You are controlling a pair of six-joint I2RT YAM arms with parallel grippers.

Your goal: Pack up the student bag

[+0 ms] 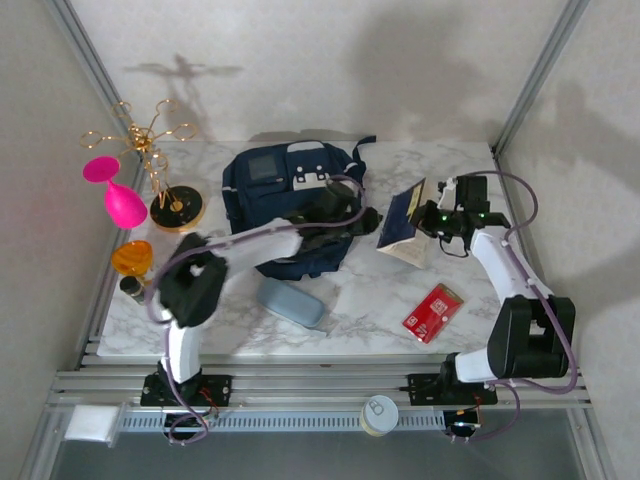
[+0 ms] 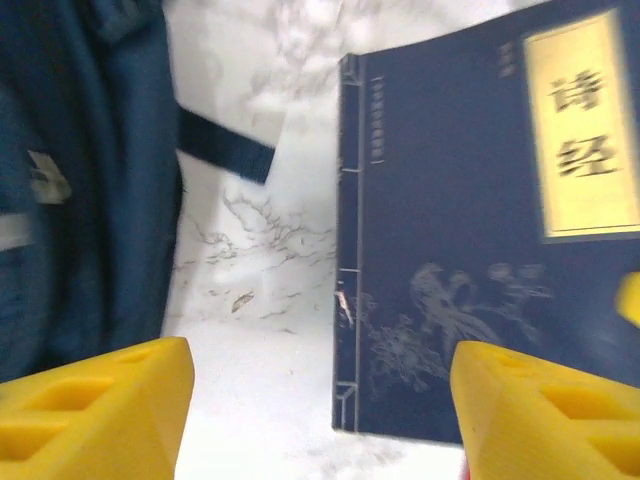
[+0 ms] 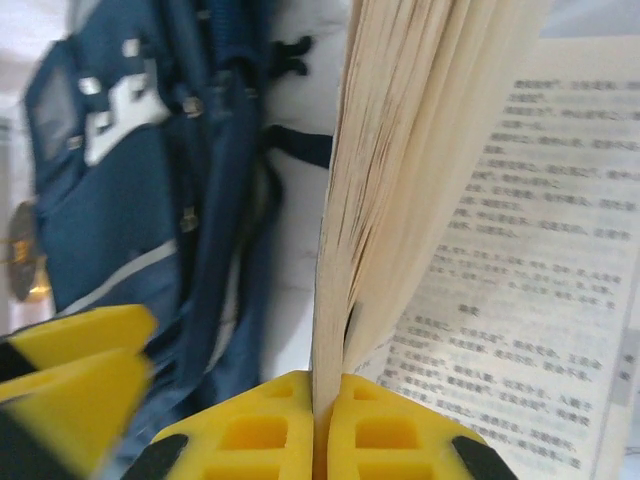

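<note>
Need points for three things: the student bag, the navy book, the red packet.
student bag (image 1: 262, 205), top external view, on its navy front panel.
navy book (image 2: 450, 230), left wrist view, middle of the front cover.
red packet (image 1: 433, 311), top external view, centre of its face.

Pink goblet (image 1: 124, 205) beside gold rack (image 1: 177, 210); grey-blue case (image 1: 291, 302); red packet (image 1: 432, 312).

Navy student bag (image 1: 272, 188), pale stripe; navy booklet (image 2: 450, 250), gold label; marbled table (image 1: 370, 292).
</note>
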